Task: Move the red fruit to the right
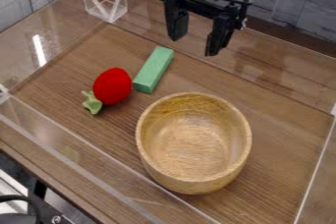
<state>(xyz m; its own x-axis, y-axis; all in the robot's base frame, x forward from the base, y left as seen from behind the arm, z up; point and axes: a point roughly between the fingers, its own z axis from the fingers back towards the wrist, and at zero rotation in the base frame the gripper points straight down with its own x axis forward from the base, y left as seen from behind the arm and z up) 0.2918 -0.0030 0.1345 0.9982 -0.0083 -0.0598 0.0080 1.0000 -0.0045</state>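
Camera view puts the red fruit [112,86] on the wooden table [262,76], left of the green block [153,69], wooden bowl [194,140] near its right. Well behind, the gripper [197,33] hangs, fingers apart, holding nothing.

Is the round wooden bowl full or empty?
Empty: the round wooden bowl shows only its bare inner bottom; the red toy strawberry lies outside it.

- A red fruit [112,85] is seen beside a green block [153,69] on a wooden table [276,85].
- A wooden bowl [194,140] is placed nearby.
- The gripper [197,29] is held above, jaws spread.
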